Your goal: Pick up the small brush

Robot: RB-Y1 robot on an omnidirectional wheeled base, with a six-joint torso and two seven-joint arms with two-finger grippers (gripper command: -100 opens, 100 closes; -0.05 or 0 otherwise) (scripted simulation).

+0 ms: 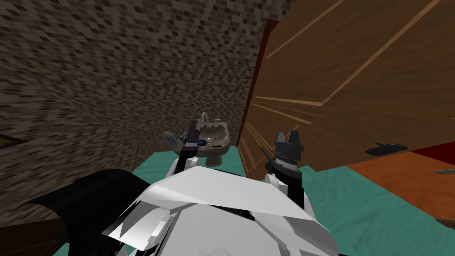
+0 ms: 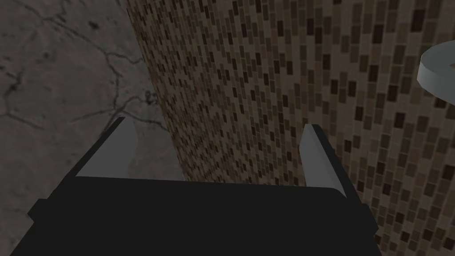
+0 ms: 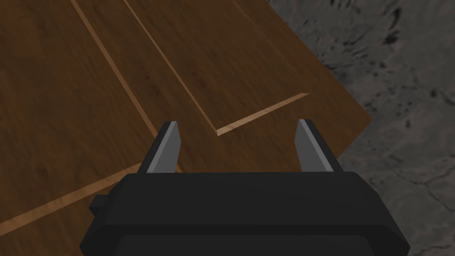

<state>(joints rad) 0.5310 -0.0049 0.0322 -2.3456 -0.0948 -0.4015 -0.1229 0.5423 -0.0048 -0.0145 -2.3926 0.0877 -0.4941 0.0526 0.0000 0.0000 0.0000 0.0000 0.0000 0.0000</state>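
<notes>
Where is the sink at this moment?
In the head view the sink stands ahead by the tiled wall, just left of the wooden door; the left gripper is near its left side.

Partly hidden behind the left gripper (image 1: 193,125): near rim of the sink (image 1: 220,133). On that rim, too small to identify: blue item (image 1: 202,142), thin dark item (image 1: 216,146). Cut off at the edge: grey round object (image 2: 437,66).

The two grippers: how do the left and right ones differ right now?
The left gripper reaches out by the sink; the right gripper hangs back, before the wooden door. The left faces a tiled wall, the right faces door panels. Both are open and empty.
</notes>
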